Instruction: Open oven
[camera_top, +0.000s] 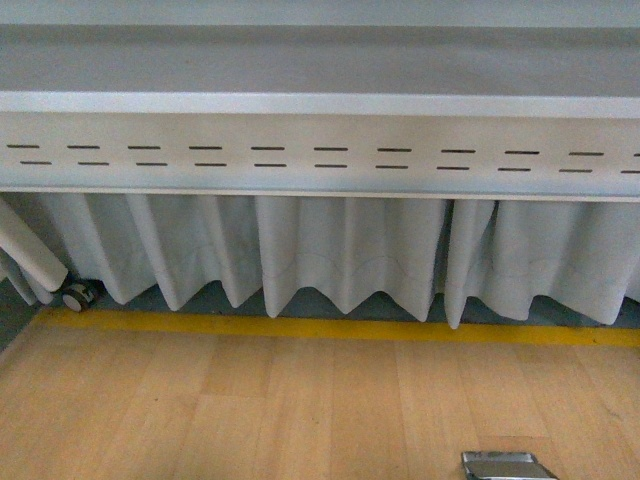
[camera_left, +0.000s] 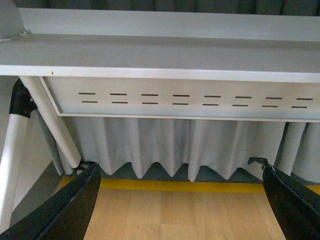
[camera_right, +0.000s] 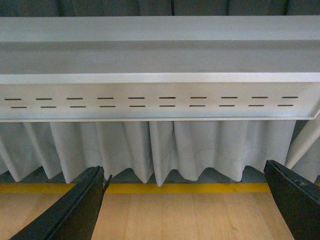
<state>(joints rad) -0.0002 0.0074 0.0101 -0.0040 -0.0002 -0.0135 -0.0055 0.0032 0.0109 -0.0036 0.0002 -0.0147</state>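
Observation:
The oven is out of view in all three views. In the left wrist view my left gripper (camera_left: 179, 170) is open, its black fingers (camera_left: 75, 205) spread wide with only wooden floor between them. My right gripper (camera_right: 184, 172) is open too; nothing lies between its black fingers (camera_right: 75, 210). Both grippers face a grey table from low down. Neither gripper shows in the front view.
A grey table (camera_top: 320, 100) with a slotted front panel (camera_top: 320, 155) spans the front view, with a pleated white curtain (camera_top: 340, 250) below it. Yellow tape (camera_top: 330, 328) crosses the wood floor (camera_top: 250, 410). There is a table leg with a caster (camera_top: 76, 295) at left and a small metallic object (camera_top: 505, 466) at the bottom edge.

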